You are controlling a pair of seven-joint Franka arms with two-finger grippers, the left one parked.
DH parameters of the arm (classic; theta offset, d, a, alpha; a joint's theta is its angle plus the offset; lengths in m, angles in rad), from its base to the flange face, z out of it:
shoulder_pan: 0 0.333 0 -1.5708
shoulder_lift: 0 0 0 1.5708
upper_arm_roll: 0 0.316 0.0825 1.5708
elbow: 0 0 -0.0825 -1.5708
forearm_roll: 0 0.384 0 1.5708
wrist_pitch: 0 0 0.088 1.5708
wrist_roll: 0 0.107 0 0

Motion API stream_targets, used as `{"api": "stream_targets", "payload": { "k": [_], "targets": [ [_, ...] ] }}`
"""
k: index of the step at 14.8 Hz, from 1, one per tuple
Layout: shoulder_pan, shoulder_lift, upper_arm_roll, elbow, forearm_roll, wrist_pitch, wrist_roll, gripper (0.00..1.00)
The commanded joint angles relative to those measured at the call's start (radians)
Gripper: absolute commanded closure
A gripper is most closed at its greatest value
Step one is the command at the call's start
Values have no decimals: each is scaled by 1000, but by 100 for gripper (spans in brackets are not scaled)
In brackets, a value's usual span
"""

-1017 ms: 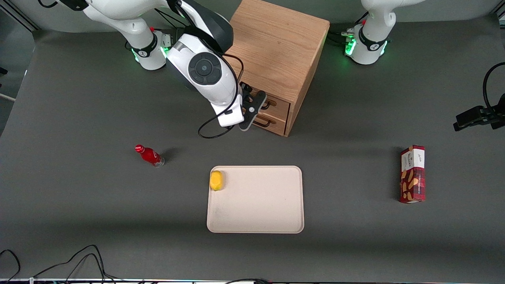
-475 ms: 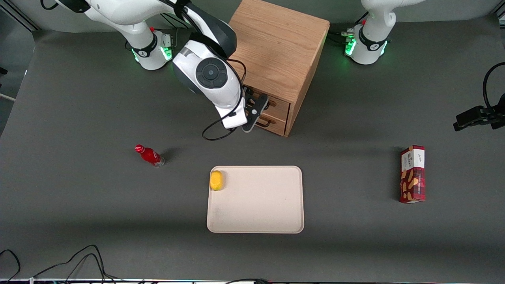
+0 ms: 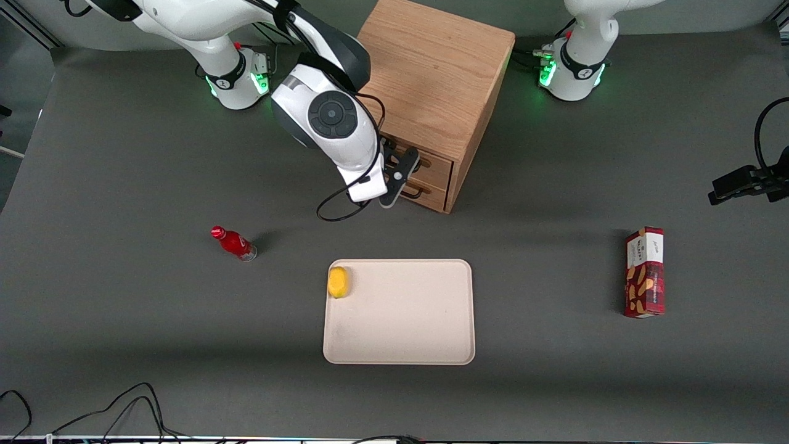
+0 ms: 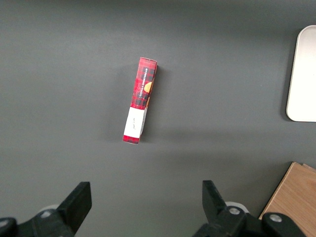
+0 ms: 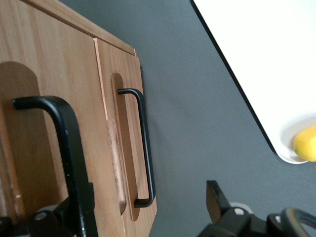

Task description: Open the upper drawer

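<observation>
The gripper [image 3: 402, 174] sits in front of the upper drawer [image 3: 431, 165], fingers spread open around its black handle [image 5: 59, 148], drawer closed.

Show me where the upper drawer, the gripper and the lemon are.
upper drawer [image 3: 435, 164], front view, its wooden front.
gripper [image 3: 400, 177], front view, at the drawer fronts, between its fingertips.
lemon [image 3: 338, 282], front view, its middle, on the tray.

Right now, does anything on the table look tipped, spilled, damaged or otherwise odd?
Little stands out. The red bottle appears tilted, though I cannot tell if that is only the viewing angle. Both drawers look shut; the tool is at the upper drawer, one finger by its handle. Nothing spilled or damaged.
</observation>
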Motion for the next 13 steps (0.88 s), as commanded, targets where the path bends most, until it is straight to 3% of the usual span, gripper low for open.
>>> {"api": "stream_targets", "payload": {
  "k": [1,13],
  "targets": [
    [-5,14,-12,4,-43,20,-8,0],
    [-17,53,-32,85,-41,18,-11,0]
  ]
}}
